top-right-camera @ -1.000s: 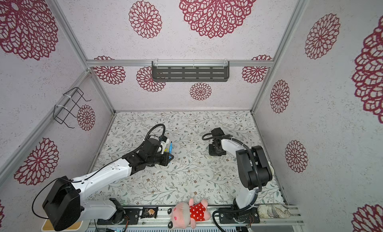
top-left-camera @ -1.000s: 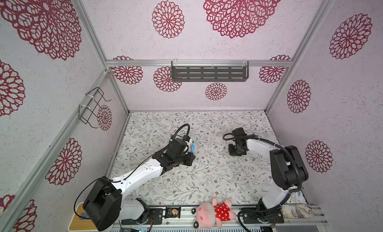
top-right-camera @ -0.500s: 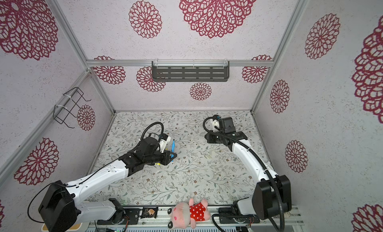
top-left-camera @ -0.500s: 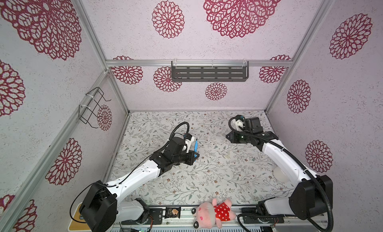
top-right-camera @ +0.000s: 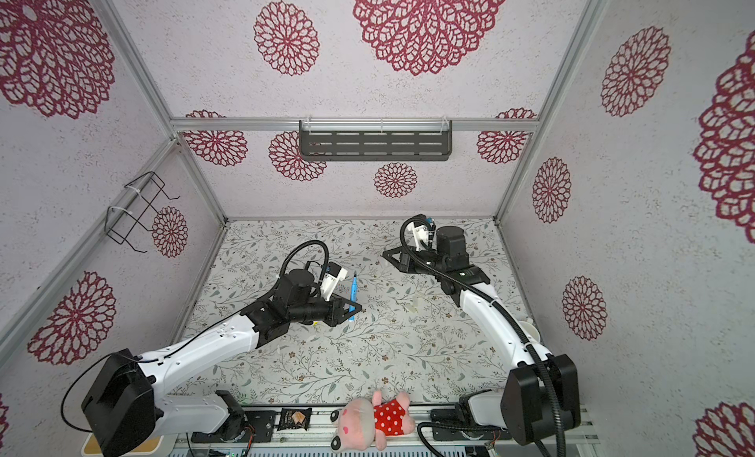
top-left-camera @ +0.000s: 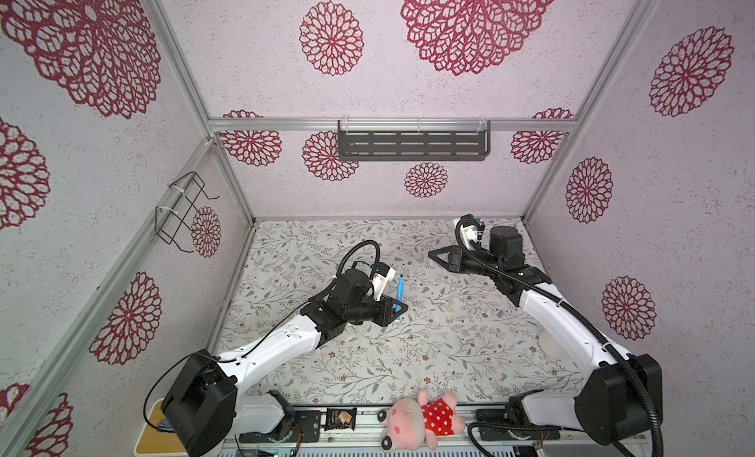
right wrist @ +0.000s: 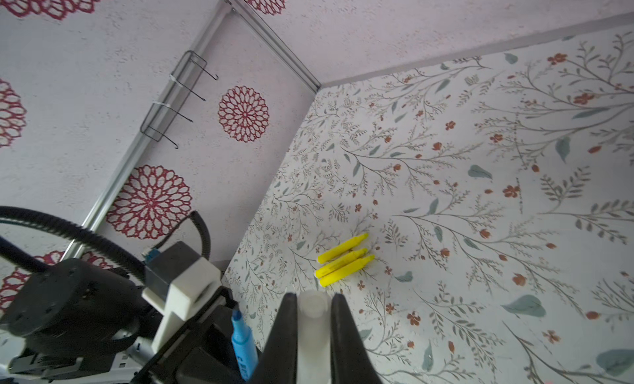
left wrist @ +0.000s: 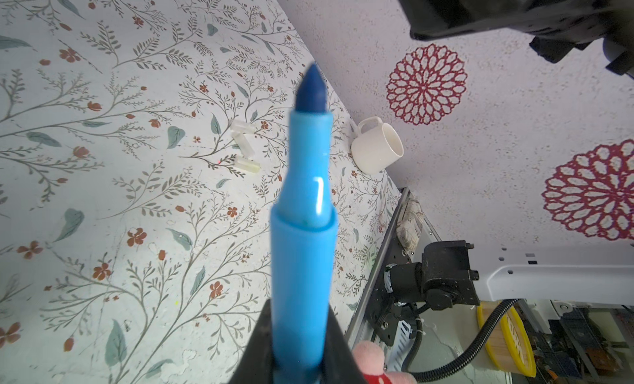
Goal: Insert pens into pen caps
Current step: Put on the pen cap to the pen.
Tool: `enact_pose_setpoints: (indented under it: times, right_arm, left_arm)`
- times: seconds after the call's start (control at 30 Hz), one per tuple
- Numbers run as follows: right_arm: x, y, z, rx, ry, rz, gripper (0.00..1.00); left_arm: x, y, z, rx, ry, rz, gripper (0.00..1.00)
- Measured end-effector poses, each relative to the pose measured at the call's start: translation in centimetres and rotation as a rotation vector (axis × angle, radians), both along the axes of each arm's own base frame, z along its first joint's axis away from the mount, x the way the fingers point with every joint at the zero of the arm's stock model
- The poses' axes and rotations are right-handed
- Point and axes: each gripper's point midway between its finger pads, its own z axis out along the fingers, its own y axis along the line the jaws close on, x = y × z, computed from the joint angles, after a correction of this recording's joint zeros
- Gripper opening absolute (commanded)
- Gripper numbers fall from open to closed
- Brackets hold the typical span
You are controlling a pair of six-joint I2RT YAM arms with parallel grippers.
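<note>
My left gripper (top-left-camera: 398,308) (left wrist: 299,317) is shut on a blue pen (top-left-camera: 399,289) (left wrist: 303,207), which stands clear of the floral table with its dark tapered tip bare and pointing away from the jaws. My right gripper (top-left-camera: 433,255) (right wrist: 312,298) hovers at the back right, pointing toward the left arm. It is shut on a whitish translucent pen cap (right wrist: 311,308), open mouth outward. Three yellow pens (right wrist: 343,258) lie side by side on the table near the left arm. Three loose pen caps (left wrist: 245,148) (top-left-camera: 449,303) lie right of centre.
A white mug (left wrist: 377,152) (top-right-camera: 531,330) stands upright by the right wall. A pink plush toy (top-left-camera: 421,418) sits on the front rail. A wire rack (top-left-camera: 184,214) hangs on the left wall and a dark shelf (top-left-camera: 412,144) on the back wall.
The right arm has lifted from the table's centre right and stretched toward the back, its gripper now pointing left. The left gripper has shifted slightly right with the blue pen.
</note>
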Motion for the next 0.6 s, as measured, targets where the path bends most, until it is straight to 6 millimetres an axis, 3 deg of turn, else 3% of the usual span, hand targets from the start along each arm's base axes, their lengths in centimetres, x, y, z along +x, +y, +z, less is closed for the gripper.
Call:
enact_pose_setpoints:
  times: [0.13,0.6]
  right_arm:
    - [0.0,0.5,1.9,0.076,-0.043,0.018,0.0]
    - [-0.9,2.1,4.8,0.216,-0.107,0.069,0.0]
  left_arm:
    - [-0.1,-1.0,0.6,-0.011,-0.008,-0.023,0.0]
    - [0.0,-2.9,1.4,-0.034,-0.016,-0.042,0.0]
